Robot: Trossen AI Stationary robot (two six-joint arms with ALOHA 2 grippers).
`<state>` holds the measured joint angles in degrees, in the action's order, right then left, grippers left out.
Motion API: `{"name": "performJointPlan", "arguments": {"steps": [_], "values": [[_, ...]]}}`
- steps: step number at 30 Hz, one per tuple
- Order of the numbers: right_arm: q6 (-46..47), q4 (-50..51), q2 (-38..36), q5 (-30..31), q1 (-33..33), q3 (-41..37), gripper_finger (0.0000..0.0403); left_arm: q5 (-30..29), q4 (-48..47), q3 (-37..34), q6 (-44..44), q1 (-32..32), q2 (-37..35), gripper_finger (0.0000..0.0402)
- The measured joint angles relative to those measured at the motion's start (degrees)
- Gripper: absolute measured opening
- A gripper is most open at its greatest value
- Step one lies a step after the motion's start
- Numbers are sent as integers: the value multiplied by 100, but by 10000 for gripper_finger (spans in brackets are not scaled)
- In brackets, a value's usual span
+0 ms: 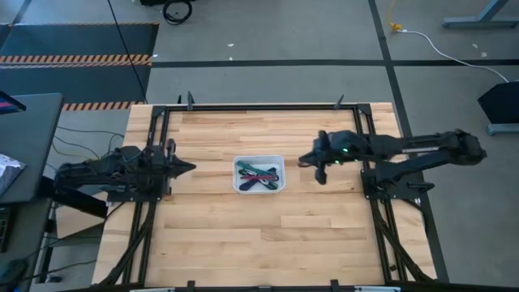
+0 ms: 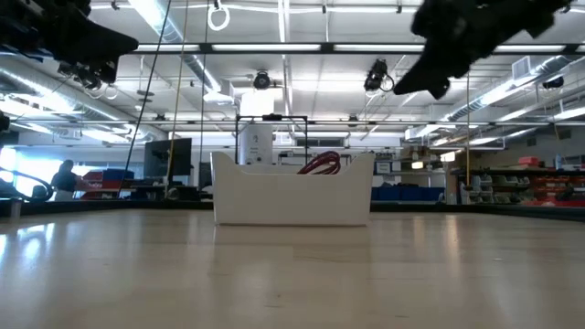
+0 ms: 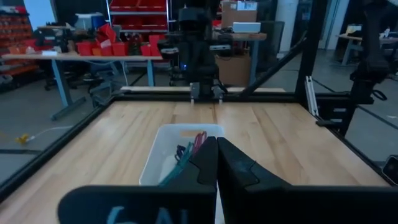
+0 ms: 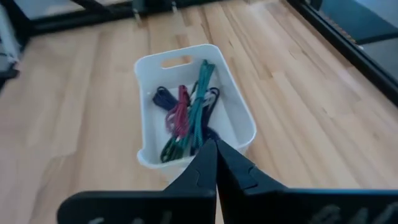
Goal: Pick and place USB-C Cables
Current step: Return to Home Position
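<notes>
Cables first: you will find the USB-C Cables [image 4: 198,102] tangled inside the white container [image 2: 292,196], which stands on the worktop [image 1: 243,235]. The right wrist view shows you teal, maroon and dark blue strands in it, while the low view gives you only a red loop [image 2: 320,164] over the container's rim. The left gripper [image 1: 191,168] hangs well left of the container, fingers pressed together on nothing. The right gripper [image 4: 216,146] hangs raised near the container's right side, fingers likewise closed and empty
</notes>
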<state>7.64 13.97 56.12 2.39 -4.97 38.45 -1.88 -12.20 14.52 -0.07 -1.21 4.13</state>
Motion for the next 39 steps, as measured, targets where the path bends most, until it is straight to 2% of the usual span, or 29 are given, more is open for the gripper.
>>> {"name": "performJointPlan", "arguments": {"steps": [4,8,13,19,22,26,39], "values": [[246,-496,-919,76,178,-950,2,1,-406,-2,-96,0,-325,3],[292,-1269,-1680,101,352,-1843,2,0,-355,-7,-125,0,-401,3],[147,-2583,-2417,0,478,-2849,2,59,527,-483,-102,15,-388,3],[31,-3848,-2941,-306,490,-3803,2,42,1509,-1040,-121,-60,-388,6],[-81,-3658,-3031,-356,490,-3809,2,38,2062,-1213,-193,-61,-392,7],[-350,-3917,-3047,-407,489,-3809,2,43,2601,-1403,-262,-61,-387,7],[-677,-4267,-3043,-507,489,-3809,3,309,2082,-1405,-257,59,-386,11]]}}
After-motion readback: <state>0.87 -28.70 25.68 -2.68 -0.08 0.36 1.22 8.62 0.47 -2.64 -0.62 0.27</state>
